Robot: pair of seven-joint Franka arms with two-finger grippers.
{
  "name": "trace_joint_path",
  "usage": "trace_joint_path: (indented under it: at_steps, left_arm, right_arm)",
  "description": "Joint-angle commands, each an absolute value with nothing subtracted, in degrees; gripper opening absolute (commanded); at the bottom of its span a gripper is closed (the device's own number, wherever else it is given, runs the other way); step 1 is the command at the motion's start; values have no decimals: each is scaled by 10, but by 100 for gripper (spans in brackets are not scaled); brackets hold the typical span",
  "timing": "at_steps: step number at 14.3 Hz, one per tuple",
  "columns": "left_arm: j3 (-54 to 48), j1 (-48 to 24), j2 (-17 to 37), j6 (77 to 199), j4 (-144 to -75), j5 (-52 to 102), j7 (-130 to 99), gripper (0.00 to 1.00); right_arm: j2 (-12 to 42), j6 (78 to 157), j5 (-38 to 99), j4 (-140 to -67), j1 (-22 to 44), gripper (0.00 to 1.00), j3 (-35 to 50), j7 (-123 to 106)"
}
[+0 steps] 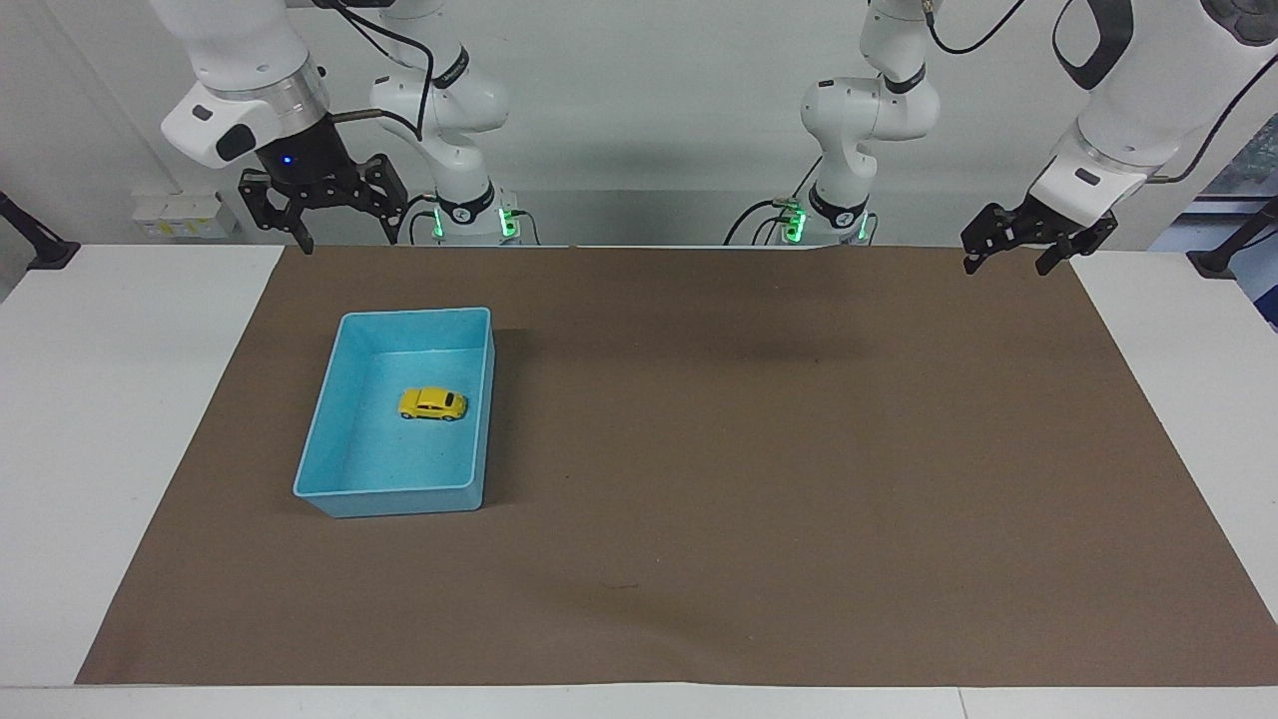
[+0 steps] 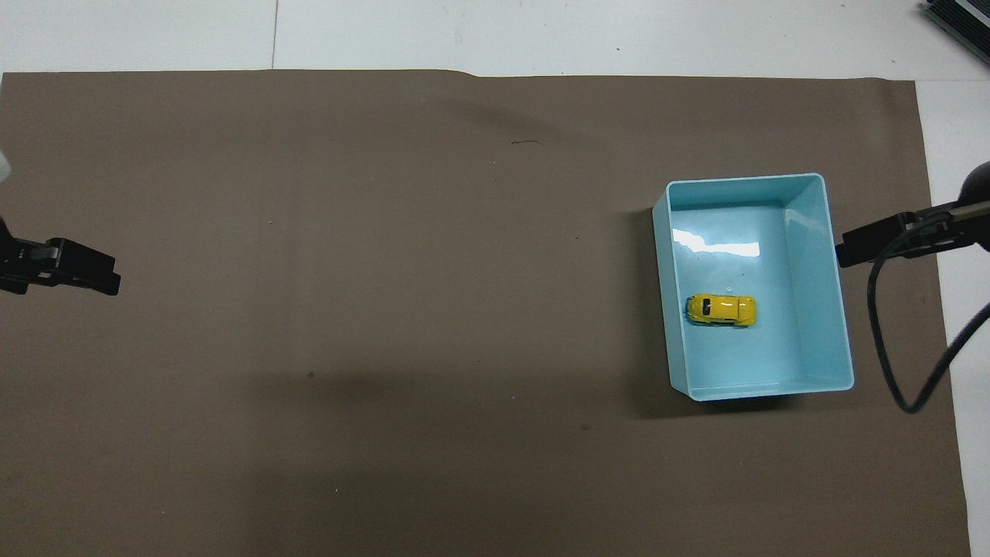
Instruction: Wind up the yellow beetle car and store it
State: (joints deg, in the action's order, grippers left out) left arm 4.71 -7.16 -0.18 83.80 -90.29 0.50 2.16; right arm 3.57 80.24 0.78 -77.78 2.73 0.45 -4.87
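The yellow beetle car [image 1: 432, 403] sits on its wheels in the light-blue bin [image 1: 329, 439], about midway along the floor and closer to the wall that faces the middle of the tabletop [image 1: 130, 419], touching no wall. I judge the storing step done, since the car lies in the bin and nothing holds it; whether it was wound I cannot tell from here. What seems left is only for the arms to settle clear.

Going near to far from the robots: the right gripper [image 1: 318, 205] hangs in the air over the mat's edge at the robots' end, its jaws spread and empty, well apart from the bin's rim. The left gripper [image 1: 1030, 238] waits over the mat's corner at the left arm's end, jaws spread too, holding nothing. Next comes the bin, toward the right arm's end of the brown mat [image 1: 759, 479]. Farther out, bare mat runs to its edge and a white strip of tabletop.

The bin's walls stand upright and deep around the car, so any return reach calls for a straight descent. The mat's middle gives both arms wide room.
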Motion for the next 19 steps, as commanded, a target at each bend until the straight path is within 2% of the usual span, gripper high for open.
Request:
trace_joint_path:
  at_steps: [1, 5, 12, 19]
  left_arm:
    - [44, -71, -13, 838, -912, 1, 18, 100]
    - [44, -73, -14, 838, -913, 1, 17, 100]
    - [43, -74, -14, 838, -914, 1, 18, 100]
    - [42, -74, -13, 840, -913, 1, 19, 100]
  right_arm:
    - [28, 802, 11, -781, 29, 100, 5, -15]
    - [29, 835, 11, -789, 26, 100, 6, 38]
    - [7, 849, 12, -833, 25, 100, 5, 35]
    - [6, 846, 13, -832, 24, 100, 4, 38]
